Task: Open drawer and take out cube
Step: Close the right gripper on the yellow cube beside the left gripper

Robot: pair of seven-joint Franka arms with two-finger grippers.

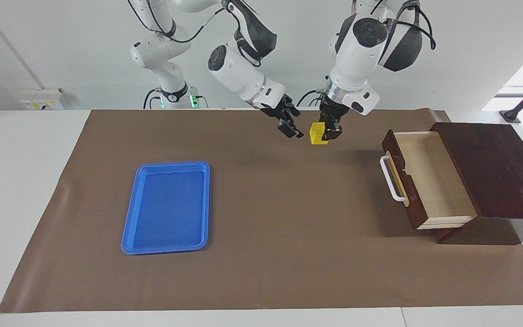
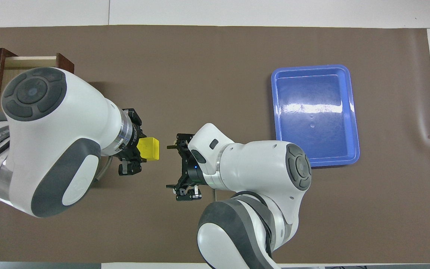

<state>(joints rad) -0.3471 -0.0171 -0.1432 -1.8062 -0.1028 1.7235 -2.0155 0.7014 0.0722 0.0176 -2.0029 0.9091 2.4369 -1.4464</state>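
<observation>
My left gripper [image 1: 329, 131] pinches the cube [image 1: 318, 134] above the mat, between the arms and clear of the open drawer [image 1: 425, 179]. It looks light, rigid and probably slick-faced, so flat opposite faces suit best. My right gripper [image 1: 291, 128] hangs beside it, fingers spread, wrist angled toward the cube.

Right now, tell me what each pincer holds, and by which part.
The left pincer holds the yellow cube by its side faces, above the mat. The right pincer, open beside the cube, holds nothing.
</observation>
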